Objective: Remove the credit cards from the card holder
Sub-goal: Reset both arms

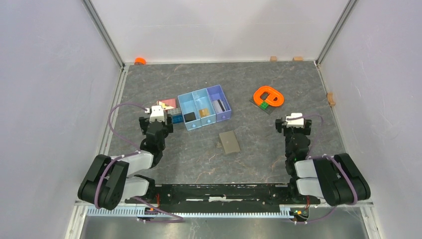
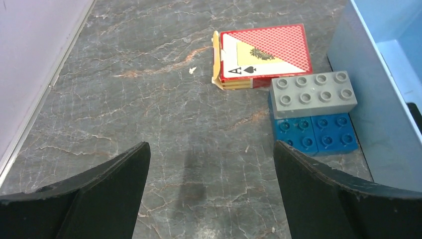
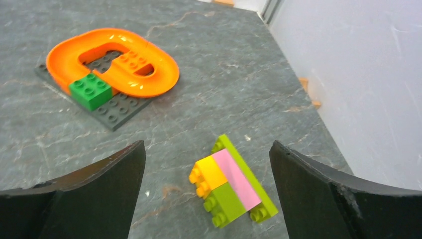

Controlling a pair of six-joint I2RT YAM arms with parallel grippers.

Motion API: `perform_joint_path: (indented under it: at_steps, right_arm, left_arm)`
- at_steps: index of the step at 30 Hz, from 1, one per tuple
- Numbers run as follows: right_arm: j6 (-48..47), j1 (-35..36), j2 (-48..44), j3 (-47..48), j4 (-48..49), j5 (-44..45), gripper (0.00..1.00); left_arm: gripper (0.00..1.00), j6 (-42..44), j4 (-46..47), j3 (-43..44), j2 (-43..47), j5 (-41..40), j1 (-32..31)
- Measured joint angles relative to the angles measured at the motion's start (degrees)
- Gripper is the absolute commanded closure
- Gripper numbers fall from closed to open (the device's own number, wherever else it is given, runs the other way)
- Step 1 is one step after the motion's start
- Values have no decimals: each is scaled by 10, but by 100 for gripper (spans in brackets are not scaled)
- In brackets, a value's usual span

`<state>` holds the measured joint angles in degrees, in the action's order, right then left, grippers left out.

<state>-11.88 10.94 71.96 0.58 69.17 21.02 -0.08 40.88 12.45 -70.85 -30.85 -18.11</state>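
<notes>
On the grey marbled table (image 1: 199, 159), the card holder (image 1: 229, 142) lies shut about midway between your arms, its long axis pointing away. Your left tool (image 1: 158, 110) and right tool (image 1: 294, 119) gape, released and empty.

The grey marbled table (image 1: 199, 159) carries the folded card holder (image 1: 229, 142), a blue tray (image 2: 370, 109), a playing-card box (image 2: 263, 56) and toy bricks (image 2: 313, 92).

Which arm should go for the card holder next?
Right, probably. The right tool is open and a bit nearer the holder, bare table between. The left tool, open too, sits hemmed by tray and bricks.
</notes>
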Motion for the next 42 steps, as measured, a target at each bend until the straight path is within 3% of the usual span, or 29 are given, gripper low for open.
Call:
perform_joint_path:
  at_steps: [5,18,23,25,42]
  right_arm:
    - [1,-21,65,0,98,0,1]
    - [11,-21,71,0,110,21,1]
    - [11,-21,71,0,110,22,2]
    - [11,-21,71,0,110,22,1]
    - [11,-21,72,0,110,22,1]
  left_arm:
    - [4,-7,28,0,-3,15,22]
    - [9,-6,99,-16,-8,63,68]
    - [0,-6,192,-10,-118,120,108]
    - [0,-6,159,0,-137,140,120]
    - [0,-7,166,21,-138,164,126]
